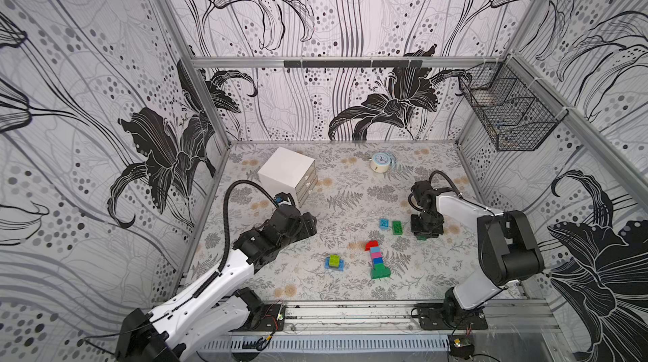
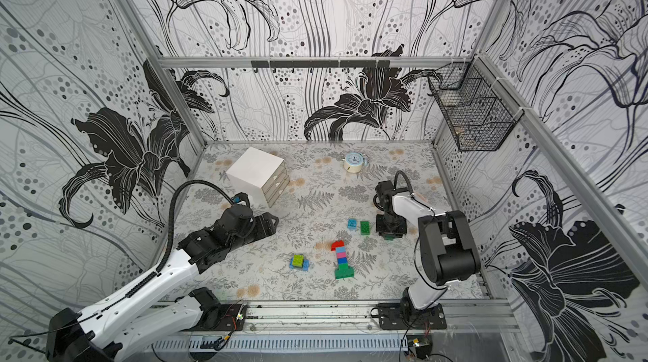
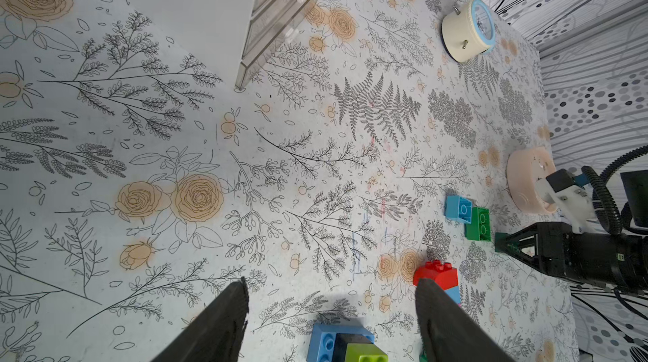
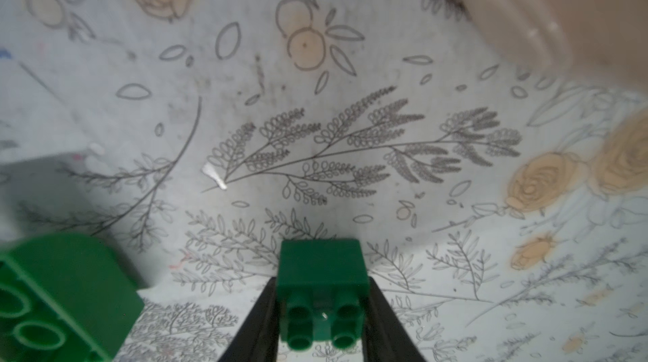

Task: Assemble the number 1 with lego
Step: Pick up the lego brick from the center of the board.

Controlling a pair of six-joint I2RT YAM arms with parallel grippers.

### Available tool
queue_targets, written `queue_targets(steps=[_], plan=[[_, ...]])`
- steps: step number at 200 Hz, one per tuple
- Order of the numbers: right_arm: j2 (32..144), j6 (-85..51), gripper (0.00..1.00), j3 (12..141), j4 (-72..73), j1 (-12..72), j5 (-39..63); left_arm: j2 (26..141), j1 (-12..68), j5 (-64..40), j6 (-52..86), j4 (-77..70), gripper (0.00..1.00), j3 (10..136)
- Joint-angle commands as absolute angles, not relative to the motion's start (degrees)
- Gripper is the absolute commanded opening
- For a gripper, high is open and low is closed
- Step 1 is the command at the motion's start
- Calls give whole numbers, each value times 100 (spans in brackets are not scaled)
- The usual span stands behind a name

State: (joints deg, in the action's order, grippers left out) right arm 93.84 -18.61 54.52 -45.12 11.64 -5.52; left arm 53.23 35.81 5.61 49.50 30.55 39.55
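- My right pincer (image 4: 322, 281) is clamped on a small dark green brick (image 4: 322, 262). Its black fingers (image 4: 259, 328) press the brick's two sides, and the studs face the wrist camera.
- I cannot tell whether that brick is clear of the table (image 4: 315, 114).
- Just to the left of this pincer lies an oblong green brick (image 1: 397, 227), and a light blue brick (image 1: 384, 224) lies just beyond that one's far side.
- The pink clock (image 3: 529, 181) stands close behind the right pincer.
- Nearer the rig's front, and left of the right pincer, lies the stack (image 1: 377, 260). It runs red, light blue, pink and blue down to a wider green base.
- My left pincer (image 3: 329, 283) gapes wide with nothing between its fingers. It hangs well to the left of the right one.
- A pile (image 1: 333, 262) of lime on blue, with a black piece showing in the left wrist view, sits near the left pincer, between it and the stack.
- Behind the left pincer stands the drawer box (image 1: 287, 170).
- The blue clock (image 1: 380, 162) lies far behind both pincers.
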Motion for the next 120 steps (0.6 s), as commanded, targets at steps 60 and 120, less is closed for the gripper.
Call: queue_targets(steps=[60,120], plan=[[8459,-1724,15,5894,-5099,1448,-448,5150,3450,765,5030,2992,77,3800],[7445,-968,6,6451,-4831,3995,-349,5090,3240,537,5476,2673,78,3467]])
